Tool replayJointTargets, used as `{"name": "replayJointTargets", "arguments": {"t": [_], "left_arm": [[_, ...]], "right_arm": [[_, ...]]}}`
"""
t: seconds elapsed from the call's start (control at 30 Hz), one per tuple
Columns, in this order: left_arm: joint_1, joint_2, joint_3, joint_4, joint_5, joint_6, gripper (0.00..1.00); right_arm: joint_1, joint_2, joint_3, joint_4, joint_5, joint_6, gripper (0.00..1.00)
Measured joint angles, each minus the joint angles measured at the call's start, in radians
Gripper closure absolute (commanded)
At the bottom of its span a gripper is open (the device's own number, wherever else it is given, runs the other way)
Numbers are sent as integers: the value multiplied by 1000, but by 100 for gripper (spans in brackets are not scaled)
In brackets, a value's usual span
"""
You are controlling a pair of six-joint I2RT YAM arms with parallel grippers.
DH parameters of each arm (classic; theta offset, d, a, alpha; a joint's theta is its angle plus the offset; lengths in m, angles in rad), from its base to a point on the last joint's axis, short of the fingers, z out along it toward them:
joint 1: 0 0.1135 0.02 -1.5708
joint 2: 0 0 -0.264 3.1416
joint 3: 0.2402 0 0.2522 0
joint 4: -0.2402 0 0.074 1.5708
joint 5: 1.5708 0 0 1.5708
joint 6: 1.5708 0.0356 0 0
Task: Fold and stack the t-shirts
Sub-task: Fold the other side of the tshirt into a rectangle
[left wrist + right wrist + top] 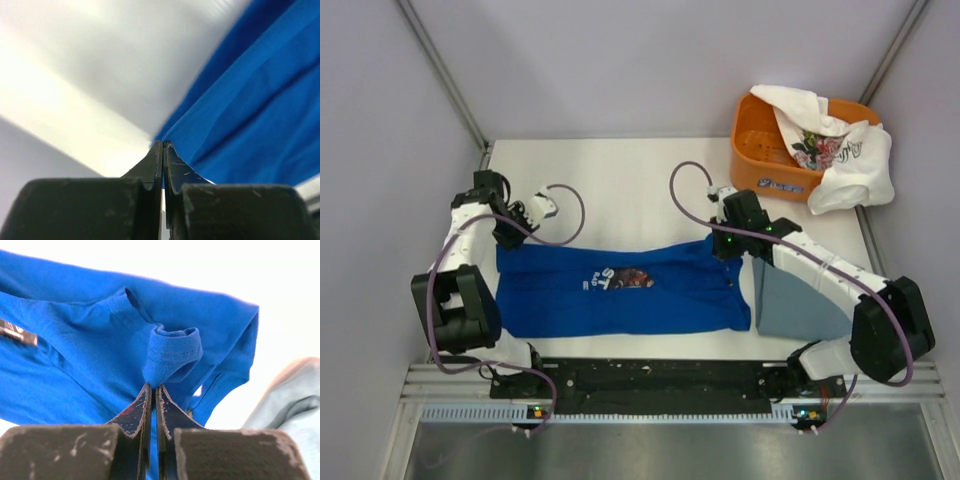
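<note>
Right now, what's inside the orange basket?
A white floral-print t-shirt lies partly in the orange basket and spills over its right rim. The left part of the basket's inside shows bare orange. Anything under the shirt is hidden.

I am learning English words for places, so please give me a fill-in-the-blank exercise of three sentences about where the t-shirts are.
1. The left claw and the right claw both pinch the blue t-shirt, which is spread on the ___.
2. The white floral t-shirt hangs over the orange ___.
3. The grey-blue t-shirt lies on the robot's ___ side.
Missing words: table; basket; right.
</note>
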Motion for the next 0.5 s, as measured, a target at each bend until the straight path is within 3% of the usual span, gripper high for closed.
{"name": "replayJointTargets", "arguments": {"t": [0.27, 0.5], "left_arm": [[-11, -94, -9, 259, -50, -61, 100], [-19, -281, -277, 292, -93, 86, 100]], "right_arm": [[-25, 21, 145, 8, 0, -46, 100], [42, 17, 14, -37, -64, -37, 100]]}}
